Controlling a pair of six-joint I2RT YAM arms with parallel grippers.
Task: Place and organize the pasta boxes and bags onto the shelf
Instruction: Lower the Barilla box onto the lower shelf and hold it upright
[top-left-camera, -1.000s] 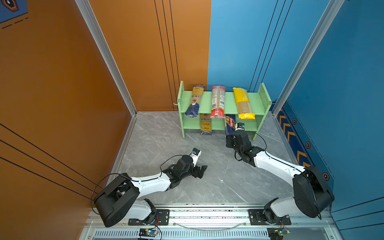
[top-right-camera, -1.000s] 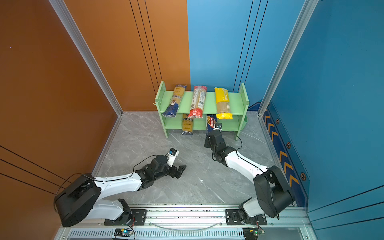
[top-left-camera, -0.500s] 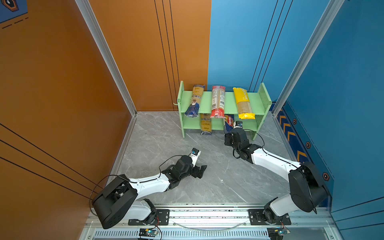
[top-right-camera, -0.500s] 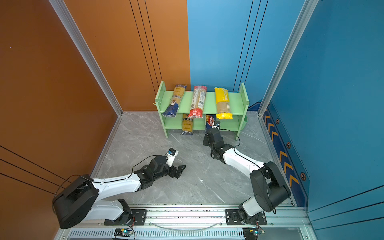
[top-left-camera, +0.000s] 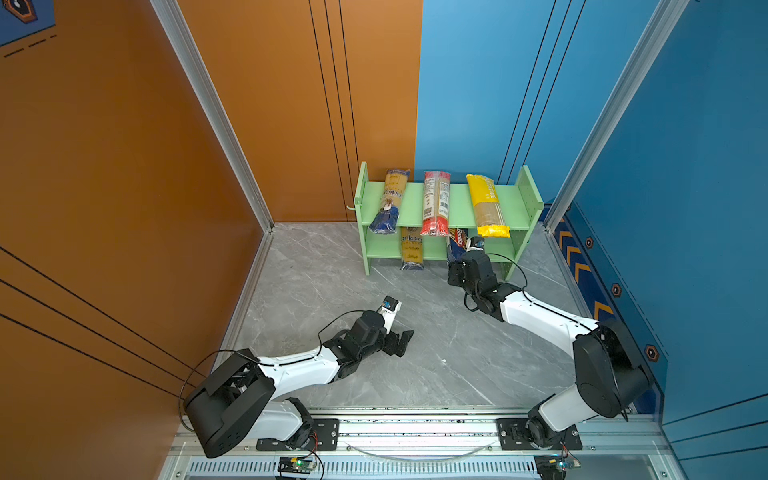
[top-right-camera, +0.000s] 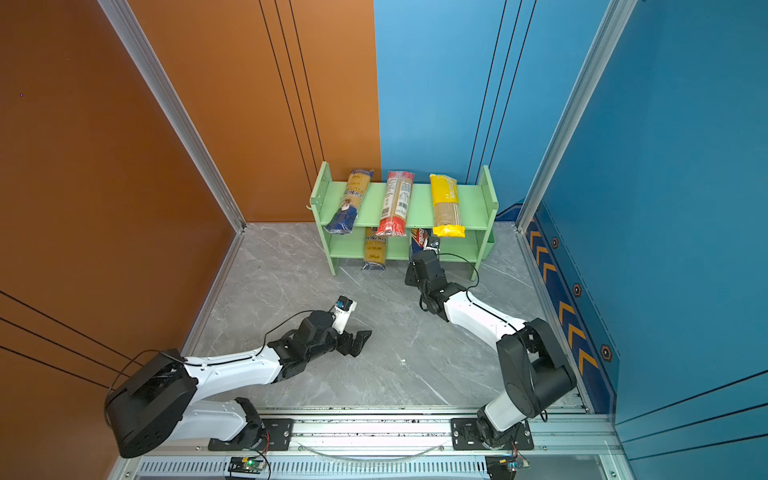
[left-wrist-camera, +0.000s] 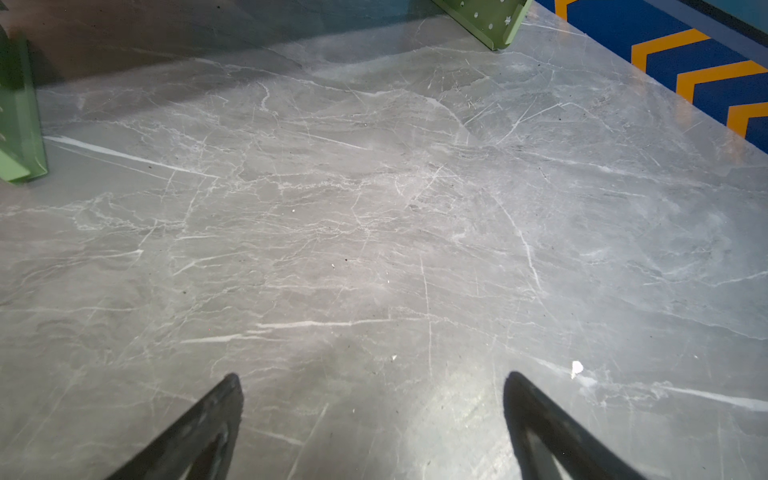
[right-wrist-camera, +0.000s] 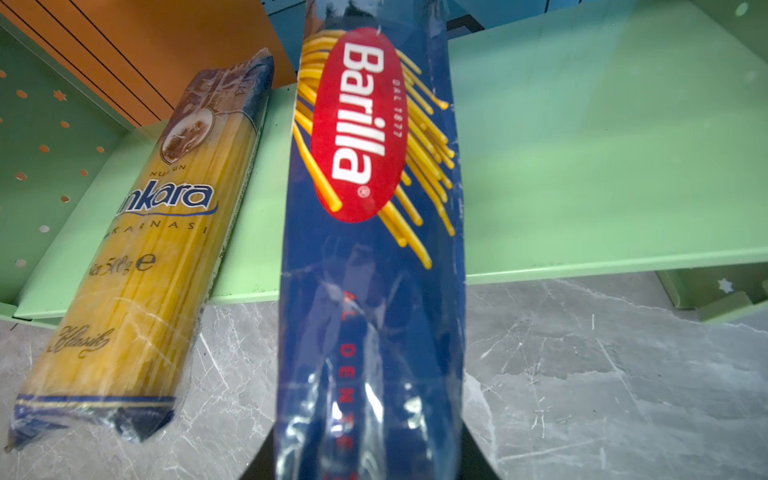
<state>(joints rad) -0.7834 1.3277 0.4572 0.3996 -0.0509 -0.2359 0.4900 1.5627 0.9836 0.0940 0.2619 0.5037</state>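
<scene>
The right tool (top-left-camera: 459, 270) pinches the Barilla pack (right-wrist-camera: 370, 257) by its near end, a pack that looks slick, stiff and brittle, while the left tool (left-wrist-camera: 374, 386) gapes empty.

Both top views are bright, even and sharp. In the left wrist view a sheen lies on the worktop (left-wrist-camera: 449, 399) between the 2 blurred left fingers (left-wrist-camera: 199, 432), with shadow far beyond them. Nearest the right fingers (right-wrist-camera: 259, 469) the Barilla pack (right-wrist-camera: 365, 374) blurs and glints
</scene>
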